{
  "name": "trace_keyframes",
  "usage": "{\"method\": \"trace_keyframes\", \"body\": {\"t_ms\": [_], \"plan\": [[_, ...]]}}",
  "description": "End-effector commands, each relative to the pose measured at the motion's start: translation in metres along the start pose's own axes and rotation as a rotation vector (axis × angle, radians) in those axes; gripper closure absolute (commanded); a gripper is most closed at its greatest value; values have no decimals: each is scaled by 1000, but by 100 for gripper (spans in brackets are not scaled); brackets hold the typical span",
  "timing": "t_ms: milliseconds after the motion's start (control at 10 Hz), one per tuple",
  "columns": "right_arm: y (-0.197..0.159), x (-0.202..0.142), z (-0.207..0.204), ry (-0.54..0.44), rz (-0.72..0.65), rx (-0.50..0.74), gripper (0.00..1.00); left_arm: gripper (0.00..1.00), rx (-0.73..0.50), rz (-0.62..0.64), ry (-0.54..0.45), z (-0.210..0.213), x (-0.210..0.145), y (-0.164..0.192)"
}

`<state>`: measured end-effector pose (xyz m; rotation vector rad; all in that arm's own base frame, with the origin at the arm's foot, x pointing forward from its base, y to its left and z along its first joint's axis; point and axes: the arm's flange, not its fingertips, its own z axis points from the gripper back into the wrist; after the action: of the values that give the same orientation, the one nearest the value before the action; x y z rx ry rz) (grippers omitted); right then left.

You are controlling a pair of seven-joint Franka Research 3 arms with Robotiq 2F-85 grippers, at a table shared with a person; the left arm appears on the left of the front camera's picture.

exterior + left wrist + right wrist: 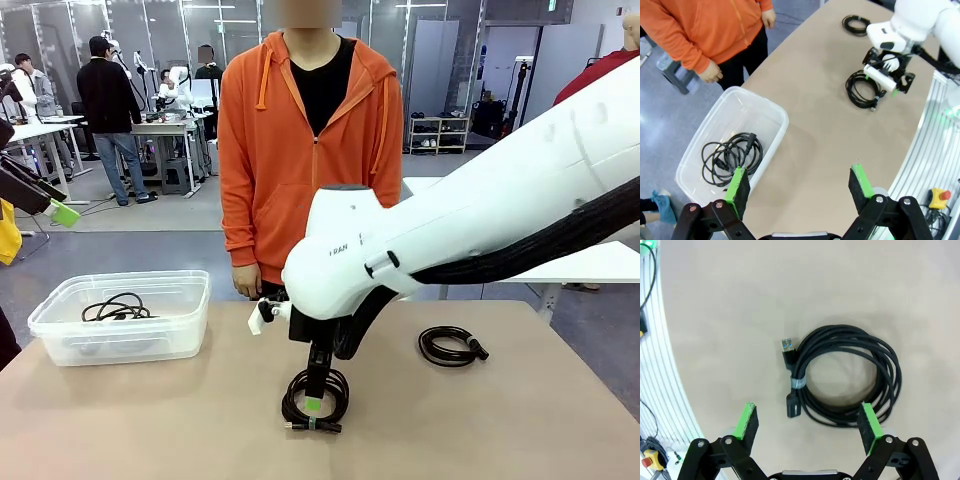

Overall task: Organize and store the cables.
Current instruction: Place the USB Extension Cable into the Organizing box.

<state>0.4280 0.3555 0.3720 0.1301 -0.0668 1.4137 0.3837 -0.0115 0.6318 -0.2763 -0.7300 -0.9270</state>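
Black cables (pixel 888 375), clear bin (pixel 120 345), beige table (pixel 520 420), orange hoodie (pixel 270 150), green tool pads (pixel 747 419)

Three cables (pixel 798 375) (pixel 424 346) (pixel 115 310), one bin (pixel 120 348), several people (pixel 310 150)

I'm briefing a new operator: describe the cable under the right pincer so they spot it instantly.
On the tan table, look at the near middle, below the open right pincer. There lies a black coiled USB cable. Unlike the coil at the far right and the cord in the clear bin, it shows a blue-tongued plug and a pale band around its strands.
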Motion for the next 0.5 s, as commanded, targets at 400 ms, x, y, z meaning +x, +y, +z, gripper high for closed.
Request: {"method": "trace_keyframes", "body": {"t_ms": [400], "plan": [[5,-83,97,-125,-84,-47,0,0,-115,-353,95,-41,49,-32]]}}
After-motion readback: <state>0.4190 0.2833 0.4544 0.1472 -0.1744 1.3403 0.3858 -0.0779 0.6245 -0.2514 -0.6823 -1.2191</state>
